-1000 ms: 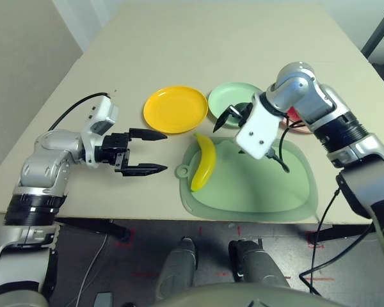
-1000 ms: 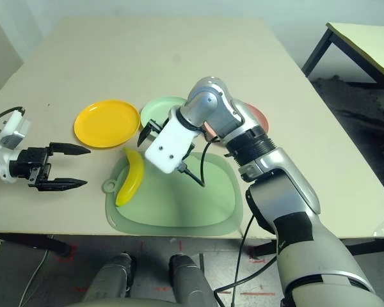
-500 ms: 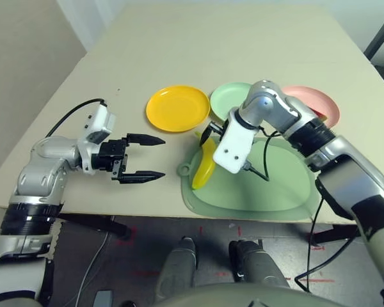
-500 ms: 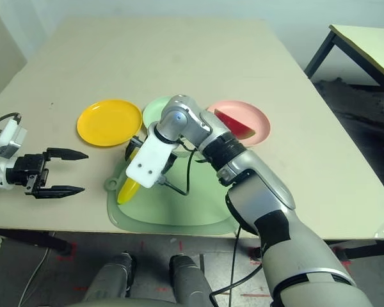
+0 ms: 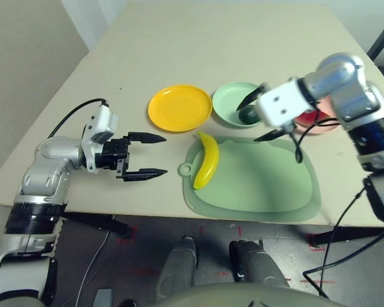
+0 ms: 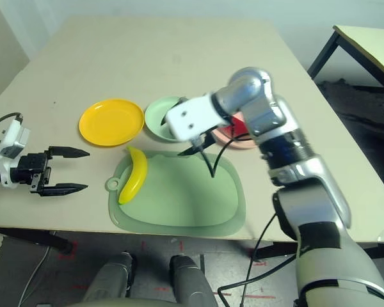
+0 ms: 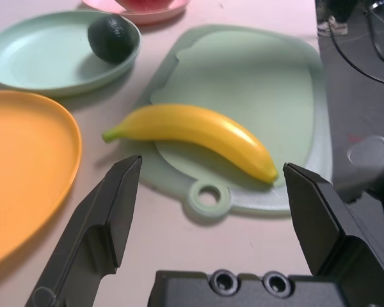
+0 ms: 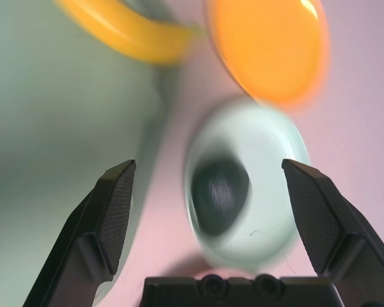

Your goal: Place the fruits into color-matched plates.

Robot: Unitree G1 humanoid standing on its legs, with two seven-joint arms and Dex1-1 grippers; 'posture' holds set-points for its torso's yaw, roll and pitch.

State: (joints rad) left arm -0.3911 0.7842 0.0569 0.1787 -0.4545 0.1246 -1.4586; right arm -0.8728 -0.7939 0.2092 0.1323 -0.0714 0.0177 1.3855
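The yellow banana [image 5: 207,168] lies on the left part of the green cutting board [image 5: 262,185]. A dark green avocado [image 5: 248,115] sits in the mint green plate [image 5: 230,102]. To that plate's left, the yellow-orange plate [image 5: 179,107] has nothing in it. The pale pink plate [image 5: 320,125] holds the red watermelon wedge [image 7: 150,3] and is mostly hidden behind my right arm. My right gripper [image 5: 259,117] hovers open over the green plate's right edge, above the avocado [image 8: 219,192]. Left of the board, my left gripper [image 5: 157,155] is open and points at the banana [image 7: 198,131].
The cutting board takes up the table's front middle and reaches close to the front edge. A black cable [image 5: 297,147] hangs from my right wrist over the board. Bare tabletop [image 5: 211,45] stretches behind the plates. A second table [image 6: 371,38] stands off to the right.
My right arm swung left to the banana's upper end, then back right and up to the green plate's edge. The pink plate was briefly uncovered. The left gripper hardly moved.
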